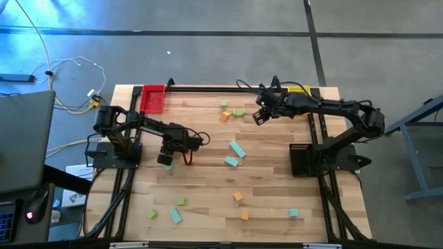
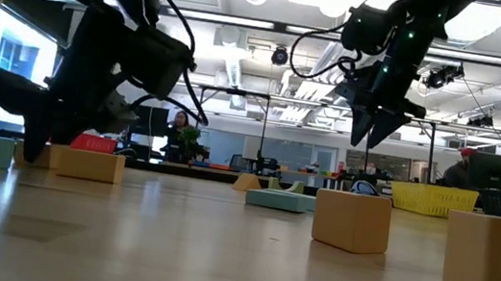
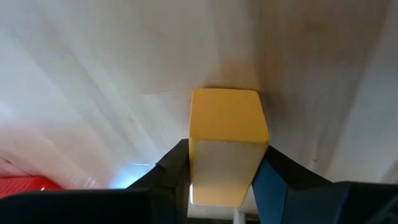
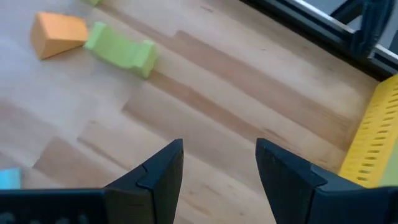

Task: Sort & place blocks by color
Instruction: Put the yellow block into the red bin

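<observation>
Small orange, light green and teal blocks lie scattered on the wooden table (image 1: pixel 208 180). My left gripper (image 1: pixel 168 159) stands at the table's left, pointing steeply down, shut on an orange block (image 3: pixel 227 134). My right gripper (image 1: pixel 258 117) hangs open above bare wood at the far right. An orange block (image 4: pixel 59 34) and a green block (image 4: pixel 121 50) lie ahead of it. In its wrist view my right gripper (image 4: pixel 217 152) has nothing between its fingers. The red tray (image 1: pixel 153 99) sits at the far left and the yellow tray (image 1: pixel 299 90) at the far right. My left gripper pinches the orange block by two opposite side faces (image 3: pixel 198 163), one finger (image 3: pixel 171 171) on each side. The fingers come from above, slanting down. The block's lower end (image 3: pixel 227 93) meets its shadow on the wood, so it looks set on the table.
Two teal bars (image 1: pixel 237 149) lie mid-table. More blocks lie near the front edge: green (image 1: pixel 151 214), teal (image 1: pixel 176 216), orange (image 1: pixel 244 215) and teal (image 1: pixel 293 213). Black frame rails (image 1: pixel 315 131) run along both sides. Bare wood lies between the arms.
</observation>
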You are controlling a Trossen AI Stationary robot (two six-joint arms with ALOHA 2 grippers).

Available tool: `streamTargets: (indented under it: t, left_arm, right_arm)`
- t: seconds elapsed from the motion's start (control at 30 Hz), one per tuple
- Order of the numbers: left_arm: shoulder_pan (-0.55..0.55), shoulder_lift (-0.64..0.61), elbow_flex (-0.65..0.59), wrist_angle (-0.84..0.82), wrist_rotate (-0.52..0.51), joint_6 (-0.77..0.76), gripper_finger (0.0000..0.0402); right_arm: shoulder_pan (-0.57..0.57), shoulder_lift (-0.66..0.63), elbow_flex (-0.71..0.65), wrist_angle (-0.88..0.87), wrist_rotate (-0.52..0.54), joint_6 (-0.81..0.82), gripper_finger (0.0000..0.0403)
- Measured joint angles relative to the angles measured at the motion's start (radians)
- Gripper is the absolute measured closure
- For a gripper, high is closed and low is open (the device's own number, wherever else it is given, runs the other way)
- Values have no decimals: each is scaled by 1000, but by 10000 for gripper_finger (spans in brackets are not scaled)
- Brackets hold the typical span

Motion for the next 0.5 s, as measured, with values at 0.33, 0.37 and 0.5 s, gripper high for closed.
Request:
streamTargets:
  t: [0.33, 0.37, 0.5]
  left_arm:
    - [84, -114, -1, 37, -61, 34, 300]
    - [93, -131, -1, 37, -66, 35, 300]
    - [137, -198, -1, 53, -89, 35, 300]
  right_arm:
    - [98, 0, 0, 0, -70, 36, 214]
    - [108, 0, 0, 1, -69, 36, 214]
    - [144, 0, 0, 8, -55, 35, 214]
